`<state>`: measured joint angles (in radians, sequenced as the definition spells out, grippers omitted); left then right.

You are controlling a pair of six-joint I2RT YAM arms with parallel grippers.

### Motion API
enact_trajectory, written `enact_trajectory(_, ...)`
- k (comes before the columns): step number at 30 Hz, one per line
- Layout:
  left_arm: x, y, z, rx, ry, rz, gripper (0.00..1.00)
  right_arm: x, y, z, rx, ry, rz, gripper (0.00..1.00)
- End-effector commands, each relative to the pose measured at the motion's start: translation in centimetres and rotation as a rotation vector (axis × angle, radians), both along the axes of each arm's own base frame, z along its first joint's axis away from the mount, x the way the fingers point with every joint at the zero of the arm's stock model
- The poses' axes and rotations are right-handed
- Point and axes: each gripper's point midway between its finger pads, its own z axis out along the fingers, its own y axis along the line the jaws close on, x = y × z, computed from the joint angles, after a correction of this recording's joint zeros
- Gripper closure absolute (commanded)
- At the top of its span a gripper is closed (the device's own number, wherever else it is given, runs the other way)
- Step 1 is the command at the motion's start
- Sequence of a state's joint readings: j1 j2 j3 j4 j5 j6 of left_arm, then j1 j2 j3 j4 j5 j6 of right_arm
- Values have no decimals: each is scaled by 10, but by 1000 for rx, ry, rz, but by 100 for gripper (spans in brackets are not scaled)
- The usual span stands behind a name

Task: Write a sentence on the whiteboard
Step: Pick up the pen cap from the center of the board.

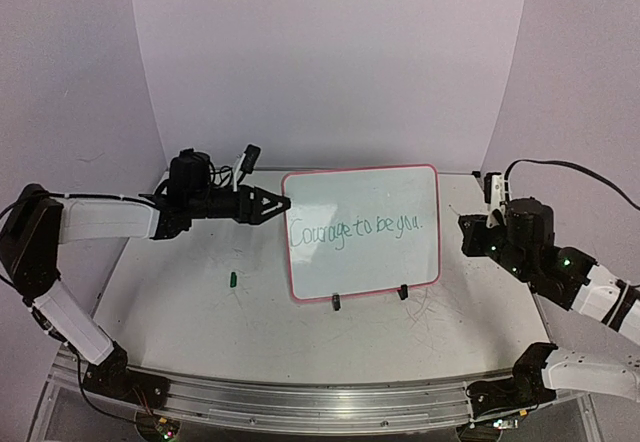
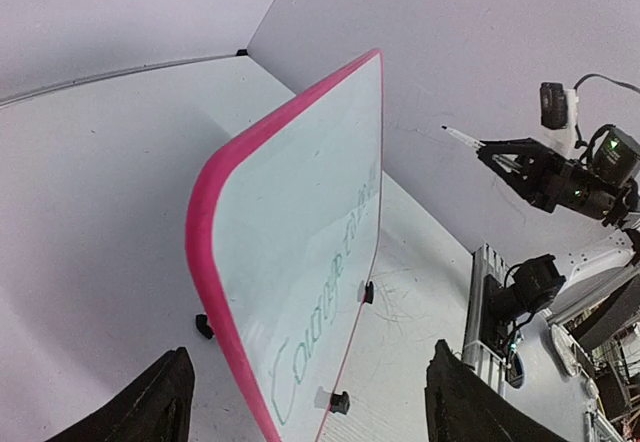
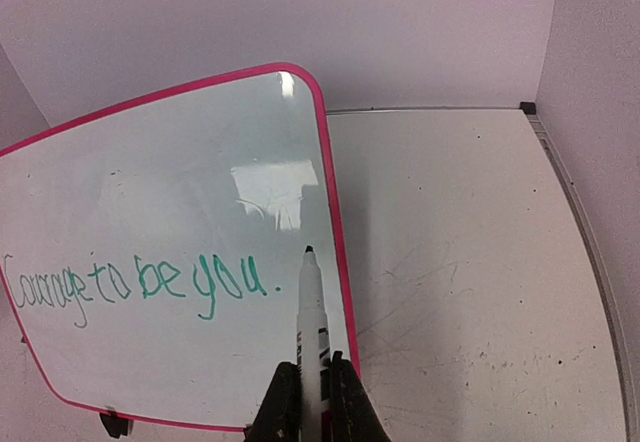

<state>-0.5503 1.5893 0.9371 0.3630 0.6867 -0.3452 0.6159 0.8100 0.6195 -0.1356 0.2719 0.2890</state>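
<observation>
Whiteboard (image 1: 360, 187) stands propped at the middle of the counter (image 1: 190, 312), its lower edge seated in two black clips (image 1: 336, 302). The sentence (image 1: 355, 230), green and reading "Courage to be you.", runs across most of its face.

The board looks light, thin and stiff, so a push on the glossy face would probably tip or slide it. The fresh ink would likely smear under any touch. The rounded pink frame is the sensible place to take hold, at the left side clear of the writing.

The left tool (image 1: 280, 203) sits at that left edge with its jaws spread apart. The frame lies between them, and from the wrist view it seems not to be pinched. The right tool (image 3: 312, 380) is clamped on a marker (image 3: 311, 302), tip up, held off to the right and apart from the board.

Bare counter lies on both sides of the board and in front of it. A small green thing (image 1: 232, 280), perhaps the marker's cap, lies on the left stretch. The back wall is close behind the board, so room to move is mostly forward and sideways.
</observation>
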Motion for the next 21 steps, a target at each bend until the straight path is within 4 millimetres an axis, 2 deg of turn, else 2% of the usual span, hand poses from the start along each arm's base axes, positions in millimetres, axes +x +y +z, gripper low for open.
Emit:
enact_trajectory(1, -11, 19, 43, 20, -71, 74, 17, 4, -7, 39, -5, -106, -23, 100)
enact_trajectory(4, -20, 37, 29, 79, 18, 147, 14, 4, -9, 46, -20, -139, -24, 100)
enact_trajectory(9, -39, 67, 19, 94, 182, 281, 14, 4, -6, 51, -47, -174, 5, 100)
enact_trajectory(12, -37, 98, 6, 121, 266, 473, 17, 0, 4, 52, -40, -193, 69, 100)
enact_trajectory(16, -33, 134, -25, 194, 412, 714, 26, -10, 17, 60, 48, -235, 157, 100)
enact_trajectory(21, -28, 136, -73, 291, 585, 791, 34, -21, 25, 59, 104, -239, 223, 100)
